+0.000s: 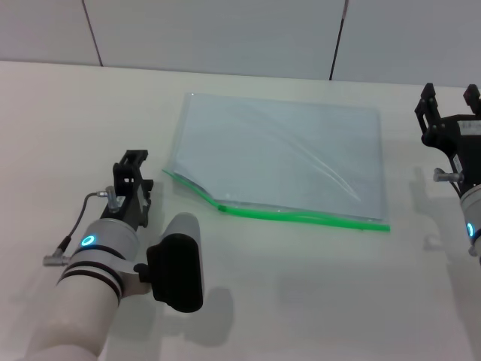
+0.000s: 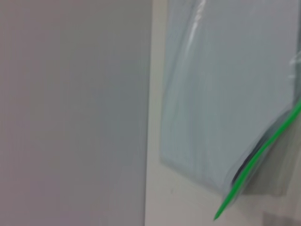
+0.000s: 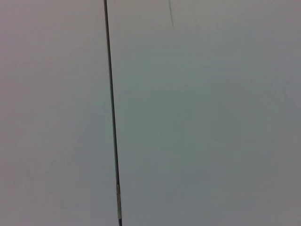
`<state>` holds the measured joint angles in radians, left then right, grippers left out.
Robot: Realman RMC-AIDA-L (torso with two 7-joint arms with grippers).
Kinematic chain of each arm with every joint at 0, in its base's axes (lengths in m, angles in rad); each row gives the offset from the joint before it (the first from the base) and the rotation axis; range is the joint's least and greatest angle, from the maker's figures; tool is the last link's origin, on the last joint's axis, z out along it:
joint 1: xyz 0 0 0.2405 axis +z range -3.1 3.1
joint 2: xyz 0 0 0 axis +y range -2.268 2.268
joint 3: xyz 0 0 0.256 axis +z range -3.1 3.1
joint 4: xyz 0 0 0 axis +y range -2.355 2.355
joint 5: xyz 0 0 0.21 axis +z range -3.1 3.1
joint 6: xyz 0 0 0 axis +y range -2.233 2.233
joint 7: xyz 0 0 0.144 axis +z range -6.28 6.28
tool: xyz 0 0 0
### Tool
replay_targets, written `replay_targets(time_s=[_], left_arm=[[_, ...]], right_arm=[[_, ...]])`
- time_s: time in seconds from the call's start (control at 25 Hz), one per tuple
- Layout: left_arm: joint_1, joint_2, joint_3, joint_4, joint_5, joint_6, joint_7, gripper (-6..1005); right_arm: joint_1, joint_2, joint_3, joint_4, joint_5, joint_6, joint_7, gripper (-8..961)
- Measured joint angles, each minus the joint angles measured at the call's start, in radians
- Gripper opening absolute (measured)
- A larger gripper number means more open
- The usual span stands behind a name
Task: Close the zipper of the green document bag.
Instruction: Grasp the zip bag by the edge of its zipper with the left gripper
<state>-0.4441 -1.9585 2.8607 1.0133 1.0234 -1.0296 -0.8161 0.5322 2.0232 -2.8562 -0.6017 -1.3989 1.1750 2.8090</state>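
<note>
The green document bag [image 1: 278, 154] lies flat in the middle of the pale table [image 1: 316, 301], translucent blue-grey. Its zipper [image 1: 301, 216] is the bright green strip along the long edge nearest me. At the strip's left end the bag's two layers stand apart, and the left wrist view shows this gap beside the zipper [image 2: 256, 157] on the bag [image 2: 225, 94]. My left gripper [image 1: 134, 162] hovers just left of that corner, apart from the bag. My right gripper [image 1: 451, 98] is open at the right edge, beyond the bag's right side, holding nothing.
A grey panelled wall [image 1: 225, 34] with dark seams rises behind the table's far edge. The right wrist view holds only this wall and one seam [image 3: 112, 117]. Bare tabletop runs along the front, between the two arms.
</note>
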Motion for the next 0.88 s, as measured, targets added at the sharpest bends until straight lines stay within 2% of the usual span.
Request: replay_targets(time_s=[0.68,0.88], left_arm=[[-0.016,0.004,-0.003,-0.017,0.012,0.057,-0.059,553],[-0.034,-0.011,-0.010,-0.069,0.010,0.069,-0.079,554]], right_arm=[[0.000,0.000,-0.002,-0.002,-0.001,0.000,0.000,653],[0.000,0.000,-0.003,-0.001,-0.002,0.000,0.000,653]])
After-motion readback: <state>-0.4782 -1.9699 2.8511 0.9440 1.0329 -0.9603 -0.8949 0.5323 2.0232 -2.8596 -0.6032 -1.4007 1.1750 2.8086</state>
